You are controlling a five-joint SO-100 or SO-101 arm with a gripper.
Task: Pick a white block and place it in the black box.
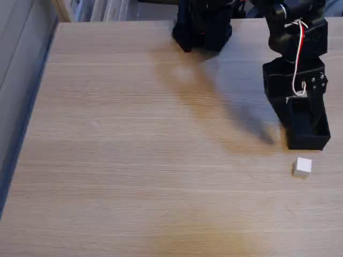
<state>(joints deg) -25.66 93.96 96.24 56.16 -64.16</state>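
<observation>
In the fixed view a small white block lies on the wooden table at the lower right, a short way in front of the black box. The open-topped box stands near the table's right edge. My black gripper hangs down from the arm at the upper right, right over the back of the box and partly merging with it. Black on black hides how its jaws stand. Nothing white shows between the fingers or inside the box.
The arm's black base stands at the back middle of the table. A red and white cable runs down the arm. The table's left edge drops off beside a grey wall.
</observation>
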